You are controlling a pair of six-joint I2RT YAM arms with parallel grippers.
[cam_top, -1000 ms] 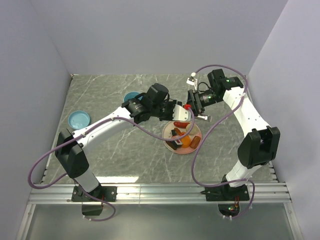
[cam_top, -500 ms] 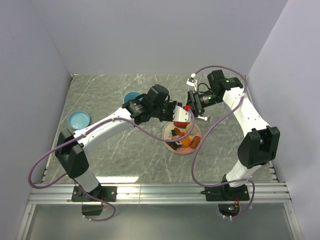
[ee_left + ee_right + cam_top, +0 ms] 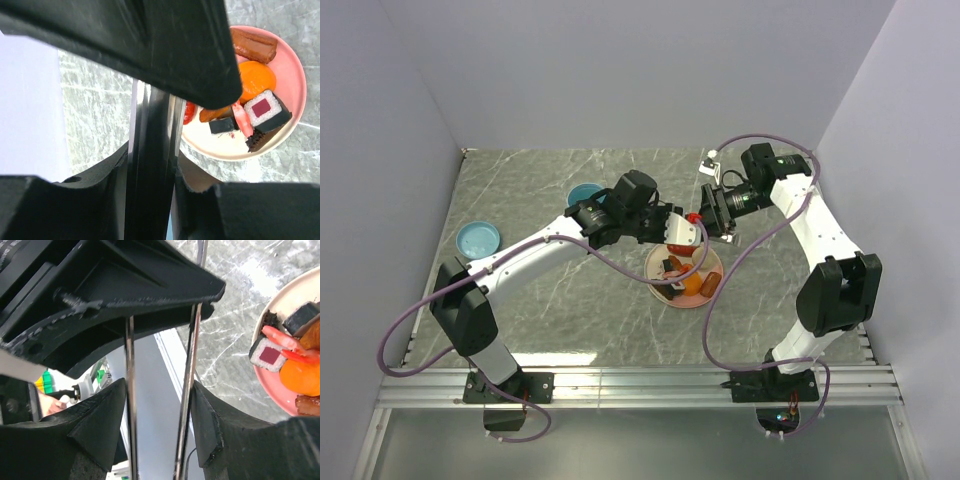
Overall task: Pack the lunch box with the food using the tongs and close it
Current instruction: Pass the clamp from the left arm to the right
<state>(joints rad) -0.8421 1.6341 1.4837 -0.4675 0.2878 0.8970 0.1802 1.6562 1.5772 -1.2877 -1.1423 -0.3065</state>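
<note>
The silver tongs [image 3: 188, 390] hang in the air between both grippers, above the far edge of the pink plate [image 3: 660, 290]. My right gripper [image 3: 157, 390] is still open around the tong arms. My left gripper [image 3: 152, 155] is shut on the tongs [image 3: 152, 125], which show edge-on as a dark strip. The two grippers, left [image 3: 682, 232] and right [image 3: 718, 215], face each other. Food lies on the plate [image 3: 215, 145]: an orange round [image 3: 256, 82], a sushi roll [image 3: 265, 107] and a brown sausage [image 3: 252, 45]. The blue lunch box [image 3: 583, 192] stands open behind my left arm.
The round blue lid [image 3: 479, 238] lies at the far left of the marble table. A small red piece [image 3: 693, 215] shows between the two grippers. Purple cables loop over the table near both arms. Grey walls close in the left, back and right sides.
The right wrist has shifted slightly to the right and turned a little. The left arm has barely moved and keeps its hold on the tongs.
</note>
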